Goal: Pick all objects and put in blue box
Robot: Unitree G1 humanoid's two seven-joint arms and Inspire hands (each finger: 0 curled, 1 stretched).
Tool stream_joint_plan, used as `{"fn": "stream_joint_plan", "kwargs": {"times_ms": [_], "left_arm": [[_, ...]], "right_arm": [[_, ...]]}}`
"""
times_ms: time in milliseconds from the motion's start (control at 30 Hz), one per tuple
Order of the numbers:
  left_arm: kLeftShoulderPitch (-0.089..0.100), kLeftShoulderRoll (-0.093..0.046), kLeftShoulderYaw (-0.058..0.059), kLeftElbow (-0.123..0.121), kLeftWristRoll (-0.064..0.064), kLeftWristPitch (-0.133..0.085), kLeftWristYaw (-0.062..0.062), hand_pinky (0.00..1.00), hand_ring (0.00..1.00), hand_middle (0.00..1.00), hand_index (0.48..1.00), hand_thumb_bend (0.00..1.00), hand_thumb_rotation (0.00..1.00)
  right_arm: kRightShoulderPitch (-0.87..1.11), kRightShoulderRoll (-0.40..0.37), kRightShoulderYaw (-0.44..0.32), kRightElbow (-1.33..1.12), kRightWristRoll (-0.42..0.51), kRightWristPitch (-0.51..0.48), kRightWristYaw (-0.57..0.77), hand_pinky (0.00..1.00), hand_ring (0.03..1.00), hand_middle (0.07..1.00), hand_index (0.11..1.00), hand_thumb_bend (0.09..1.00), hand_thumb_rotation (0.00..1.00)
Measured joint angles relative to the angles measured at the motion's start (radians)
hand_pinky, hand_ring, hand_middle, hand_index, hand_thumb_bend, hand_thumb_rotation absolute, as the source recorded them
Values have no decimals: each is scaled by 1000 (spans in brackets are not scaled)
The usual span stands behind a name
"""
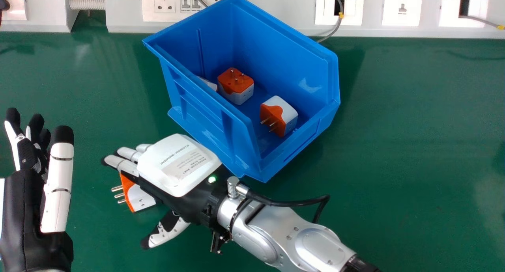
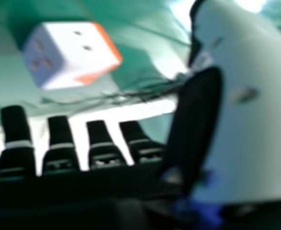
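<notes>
Green tabletop (image 1: 394, 146) spreads below me, and on it stands the blue box (image 1: 205, 114), tilted askew to the table's far edge, its top open. My right hand (image 1: 177, 165) is just beside the box's near left corner, palm down, fingers extended and clasping nothing, thumb spread apart. My left hand (image 1: 29, 213), at the head view's left edge, has its fingers loosely extended too. An orange-and-white adapter (image 1: 140, 199) sits on the table, partly beneath my right fingers, prongs toward my left; the right hand view is blurred, but it seems untouched. Inside the box lie a prongs-up adapter (image 1: 235, 86), a sideways adapter (image 1: 278, 116) and a partly hidden white piece (image 1: 209, 84).
</notes>
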Motion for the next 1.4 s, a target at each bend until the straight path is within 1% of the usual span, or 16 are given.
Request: {"fn": "stream_joint_plan", "kwargs": {"times_ms": [67,133,200,300,433,500,600,633,800,967,1033,1100,1167,1267,1333,1400], "left_arm": [[4,-1,-2,-5,6,0,1,1000,1000,1000,1000,574,845],[9,0,-2,-11,24,0,3,1000,1000,1000,1000,592,852],[15,-1,-3,-18,35,0,3,1000,1000,1000,1000,553,837],[23,-4,-5,-34,39,0,4,1000,1000,1000,1000,522,833],[29,-10,-16,-56,44,2,12,1000,1000,1000,1000,450,830],[35,-13,-23,-65,46,2,14,1000,1000,1000,1000,440,830],[40,-15,-24,-70,51,0,17,1000,1000,1000,1000,459,848],[44,-15,-25,-70,57,-2,16,1000,1000,1000,1000,467,853],[53,-16,-25,-68,58,-37,15,1000,1000,1000,1000,456,885],[61,-29,-31,-66,58,-66,15,1000,1000,1000,1000,458,880],[67,-30,-31,-66,56,-76,10,1000,1000,1000,1000,460,866],[74,-31,-35,-66,54,-83,4,1000,1000,1000,1000,404,868],[83,-39,-41,-66,55,-88,2,1000,1000,1000,1000,367,876],[95,-48,-45,-66,58,-92,3,1000,1000,1000,1000,363,901],[101,-51,-46,-66,65,-99,5,1000,1000,1000,1000,382,905],[105,-53,-46,-66,69,-112,7,1000,1000,1000,1000,374,925]], "right_arm": [[-14,8,7,26,0,11,11,741,866,910,907,540,350],[-25,17,11,43,2,20,15,735,859,905,903,551,342],[-41,24,18,59,1,26,14,720,847,894,891,545,355],[-69,32,20,79,1,29,14,714,842,890,885,537,369],[-110,52,20,120,5,29,12,698,829,871,861,555,345],[-119,59,21,135,9,27,9,701,825,867,860,551,345],[-125,64,21,153,12,26,8,691,811,858,850,545,357],[-128,65,21,161,15,26,7,691,810,858,849,541,357],[-149,71,26,201,29,26,6,693,809,859,855,535,364],[-176,73,32,239,32,25,4,686,792,842,835,558,336],[-185,73,34,257,32,26,3,688,790,842,832,558,360],[-192,74,39,261,32,26,2,690,787,836,824,559,370],[-198,74,41,267,32,26,0,694,787,834,823,551,360],[-213,75,46,281,32,25,-1,697,787,833,829,513,357],[-224,75,50,291,34,24,-1,695,786,832,826,499,355],[-232,75,57,297,34,26,-1,692,787,834,826,492,410]]}}
